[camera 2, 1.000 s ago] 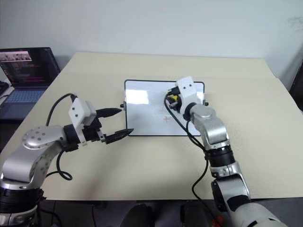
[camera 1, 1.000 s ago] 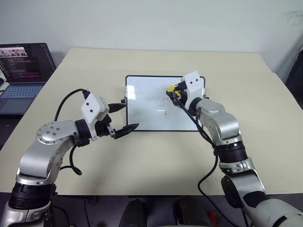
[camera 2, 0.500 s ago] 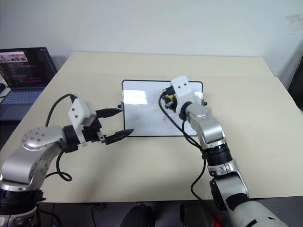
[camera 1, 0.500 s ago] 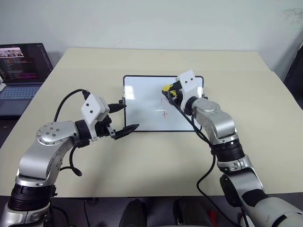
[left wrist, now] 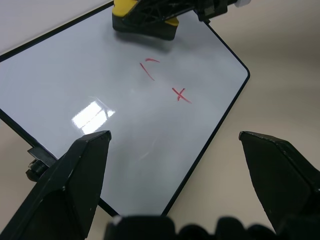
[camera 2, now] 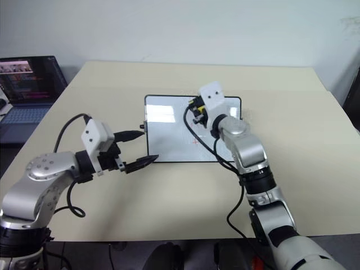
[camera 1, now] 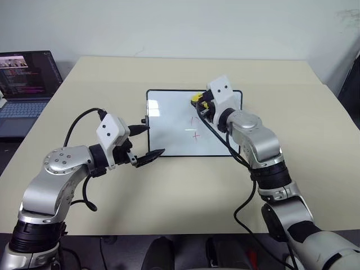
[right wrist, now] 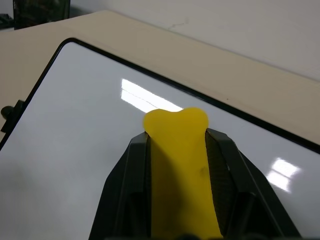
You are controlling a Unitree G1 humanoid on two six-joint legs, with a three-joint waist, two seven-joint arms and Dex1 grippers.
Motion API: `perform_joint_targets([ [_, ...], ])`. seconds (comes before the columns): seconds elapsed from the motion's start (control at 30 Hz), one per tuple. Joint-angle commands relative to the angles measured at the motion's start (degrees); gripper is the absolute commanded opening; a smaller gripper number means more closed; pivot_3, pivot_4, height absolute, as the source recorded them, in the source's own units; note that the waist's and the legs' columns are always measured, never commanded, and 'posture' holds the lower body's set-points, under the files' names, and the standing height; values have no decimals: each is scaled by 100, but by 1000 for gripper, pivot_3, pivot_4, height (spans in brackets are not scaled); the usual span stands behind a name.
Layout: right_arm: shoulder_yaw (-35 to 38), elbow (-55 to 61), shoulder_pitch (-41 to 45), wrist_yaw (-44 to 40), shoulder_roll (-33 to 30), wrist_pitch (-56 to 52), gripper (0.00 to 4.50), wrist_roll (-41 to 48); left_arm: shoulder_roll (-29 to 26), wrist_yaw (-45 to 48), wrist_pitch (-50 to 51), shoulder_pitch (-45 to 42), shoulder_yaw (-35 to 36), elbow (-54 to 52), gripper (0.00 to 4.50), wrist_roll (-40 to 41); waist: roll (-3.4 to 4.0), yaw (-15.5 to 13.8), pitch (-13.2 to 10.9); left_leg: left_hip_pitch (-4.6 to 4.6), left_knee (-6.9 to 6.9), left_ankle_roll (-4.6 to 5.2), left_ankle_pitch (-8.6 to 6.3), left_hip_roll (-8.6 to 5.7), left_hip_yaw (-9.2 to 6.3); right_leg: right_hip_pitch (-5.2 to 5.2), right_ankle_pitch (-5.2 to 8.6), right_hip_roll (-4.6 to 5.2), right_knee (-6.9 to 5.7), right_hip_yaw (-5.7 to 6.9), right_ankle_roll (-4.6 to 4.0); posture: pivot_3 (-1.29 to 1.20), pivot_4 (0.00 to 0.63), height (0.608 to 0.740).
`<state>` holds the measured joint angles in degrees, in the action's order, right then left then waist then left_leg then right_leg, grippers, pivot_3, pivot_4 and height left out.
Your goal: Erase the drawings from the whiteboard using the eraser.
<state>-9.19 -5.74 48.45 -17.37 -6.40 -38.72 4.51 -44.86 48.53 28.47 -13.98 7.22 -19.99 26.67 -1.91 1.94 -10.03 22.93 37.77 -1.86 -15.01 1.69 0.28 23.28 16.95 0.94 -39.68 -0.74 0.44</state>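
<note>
Though glossy, red-marked whiteboard (camera 1: 177, 121)

Head stereo down; wrists close on whiteboard (camera 1: 171, 121)

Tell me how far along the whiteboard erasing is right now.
Done: the right gripper is shut on the eraser over the whiteboard's far part. In hand: wiping there. Left: the drawings, a red curved stroke and a cross, remain. The left gripper hangs open at the board's near-left corner.

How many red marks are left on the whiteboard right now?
2: a curved stroke just below the eraser, and a plus sign nearer the board's front edge. Others may hide under the right tool.
</note>
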Motion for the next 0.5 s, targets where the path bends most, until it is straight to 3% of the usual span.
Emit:
perform_joint_targets([
  [0.03, -89, -45, 37, -53, 71, 170, 1156, -57, -40, -45, -41, -11, 223, -176, 4500, 53, 0, -2, 0, 0, 0, 0, 0, 0, 0, 0, 0, 0, 1, 0, 0, 0, 150, 740],
  [0.3, -71, 16, -2, -167, 79, 142, 1155, -29, -85, -88, -51, 169, 393, -168, 4500, 33, 0, -3, 0, 1, 0, 0, 0, 0, -2, 0, 0, 0, 1, 2, 0, 0, 150, 740],
  [0.5, 468, 1236, -223, -332, -341, -262, 1154, 359, -169, -86, -76, 339, 606, -88, 4500, -7, 2, -17, -2, 6, 0, 0, -1, 0, -5, 0, 0, 2, 8, 6, 0, 0, 150, 740],
])
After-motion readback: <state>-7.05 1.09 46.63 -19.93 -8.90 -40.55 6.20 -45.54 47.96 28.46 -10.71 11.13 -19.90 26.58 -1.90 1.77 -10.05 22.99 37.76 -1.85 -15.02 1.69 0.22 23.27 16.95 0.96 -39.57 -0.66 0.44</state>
